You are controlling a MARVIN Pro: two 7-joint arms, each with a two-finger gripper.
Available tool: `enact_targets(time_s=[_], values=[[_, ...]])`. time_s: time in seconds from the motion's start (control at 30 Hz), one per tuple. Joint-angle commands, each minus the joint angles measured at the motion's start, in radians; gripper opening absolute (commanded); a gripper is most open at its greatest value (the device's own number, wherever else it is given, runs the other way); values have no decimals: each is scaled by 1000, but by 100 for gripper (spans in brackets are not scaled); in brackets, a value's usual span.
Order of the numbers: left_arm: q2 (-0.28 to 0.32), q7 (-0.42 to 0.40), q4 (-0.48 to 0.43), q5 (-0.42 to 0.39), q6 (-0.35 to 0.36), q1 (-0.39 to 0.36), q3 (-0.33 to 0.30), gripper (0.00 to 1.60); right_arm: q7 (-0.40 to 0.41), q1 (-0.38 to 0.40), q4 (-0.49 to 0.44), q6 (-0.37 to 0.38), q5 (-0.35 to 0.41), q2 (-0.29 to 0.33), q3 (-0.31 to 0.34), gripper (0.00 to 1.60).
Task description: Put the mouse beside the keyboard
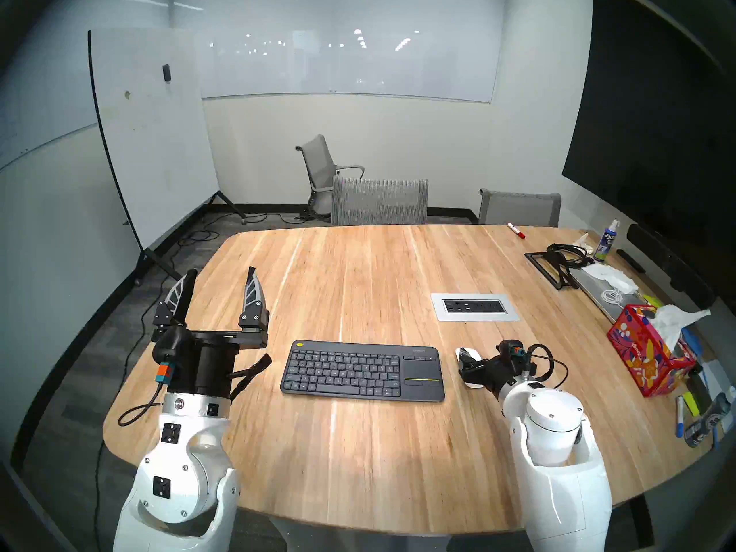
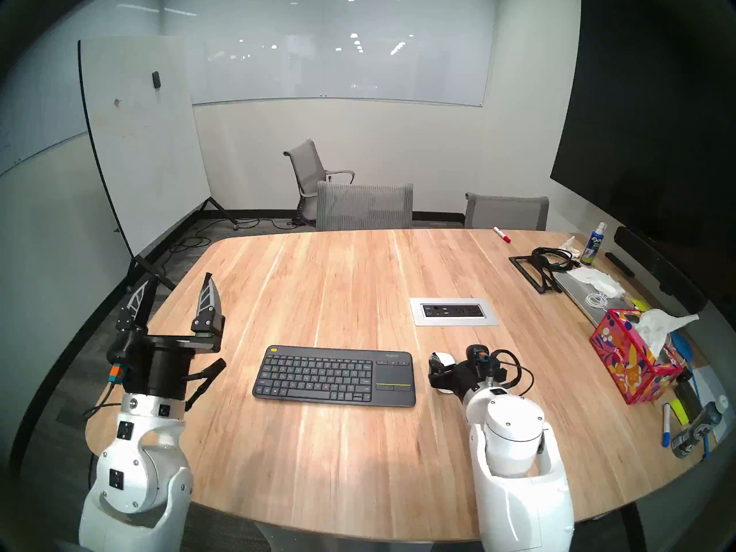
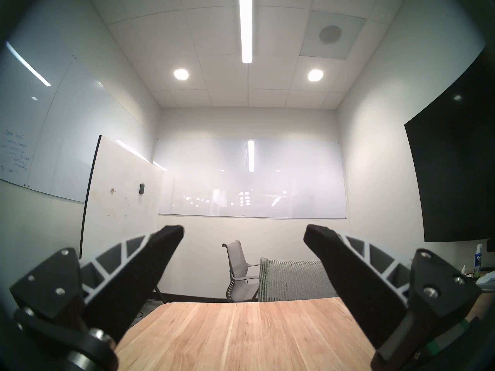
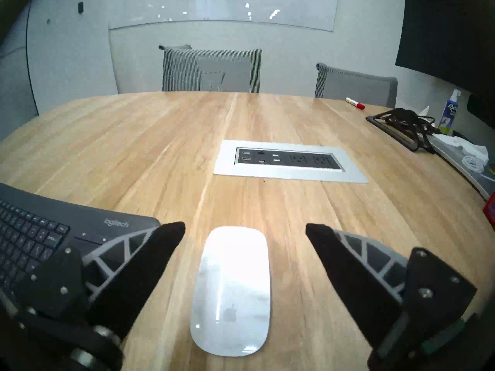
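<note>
The right tool [image 4: 245,230] sits low over the tabletop [image 1: 358,268] with its two fingers spread wide, one on each side of the mouse [image 4: 231,290] and clear of it on both flanks. The mouse lies flat on the wood between them, a glossy white oval with a grey apple mark near its close end. Just off its left side lies the keyboard [image 1: 362,370], dark grey, its touchpad end nearest the mouse, a strip of bare wood between the two. In the wrist view the left finger overlaps the keyboard's near corner, but does not touch it.

Beyond the mouse, farther across the tabletop, a silver-framed outlet panel [image 1: 475,306] is set into the wood. Well off to the right stands a red patterned tissue box [image 1: 645,356].

The left tool [image 1: 221,274] is held up on the keyboard's other side, fingers spread wide with nothing between them, pointing toward the far wall.
</note>
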Motion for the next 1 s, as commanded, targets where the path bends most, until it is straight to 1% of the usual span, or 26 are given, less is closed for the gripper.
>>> enact_targets(time_s=[0.0, 0.03, 0.07, 0.1, 0.13, 0.17, 0.2, 0.23, 0.27, 0.3, 0.37, 0.4, 0.43, 0.57, 0.63, 0.7, 0.83, 0.93, 0.97], values=[[1, -1, -17, 1, -3, -2, 0, 160, 46, -113, -114, -79, 19, -19, 30, 160], [1, -1, -17, 1, -3, -2, 0, 160, 52, -134, -125, -93, 16, -17, 31, 160], [1, -1, -17, 1, -3, -2, 0, 160, 61, -141, -126, -100, 19, -28, 39, 160], [1, -1, -16, 1, -3, -3, 0, 160, 68, -149, -129, -118, 10, -18, 31, 160], [1, -1, -16, 1, -4, -3, 0, 160, 72, -189, -152, -132, 15, -21, 34, 160], [1, -1, -16, 1, -4, -3, 0, 160, 81, -153, -130, -129, 4, -27, 35, 160], [1, -1, -16, 1, -4, -3, 0, 160, 85, -203, -159, -157, 7, -24, 36, 160], [1, -1, -16, 1, -4, -3, 0, 160, 95, -219, -168, -172, 14, -34, 43, 160], [1, -1, -15, 1, -4, -3, 0, 160, 97, -234, -179, -184, 15, -30, 42, 160], [1, -1, -15, 1, -4, -3, 0, 160, 109, -231, -178, -199, 11, -34, 44, 160], [1, -1, -15, 1, -4, -3, 0, 160, 124, -258, -193, -234, 14, -39, 47, 160], [1, -1, -15, 1, -4, -3, 0, 160, 131, -257, -195, -239, 7, -39, 47, 160], [1, -1, -15, 1, -4, -3, 0, 160, 131, -281, -206, -265, 7, -43, 50, 160], [1, -1, -15, 1, -4, -3, 0, 160, 144, -334, -225, -329, 1, -51, 60, 160], [1, -1, -15, 1, -4, -3, 0, 160, 148, -357, -226, -358, 5, -63, 66, 160], [1, -1, -15, 1, -4, -4, 0, 160, 145, -384, -226, -392, -6, -61, 66, 160], [1, -1, -16, 1, -4, -3, 0, 160, 126, -432, -219, -451, -19, -71, 60, 160], [1, -1, -16, 1, -4, -3, 0, 160, 110, -419, -179, -517, -41, -75, 52, 160], [1, -1, -16, 1, -4, -3, 0, 160, 103, -412, -171, -529, -50, -74, 49, 160]])
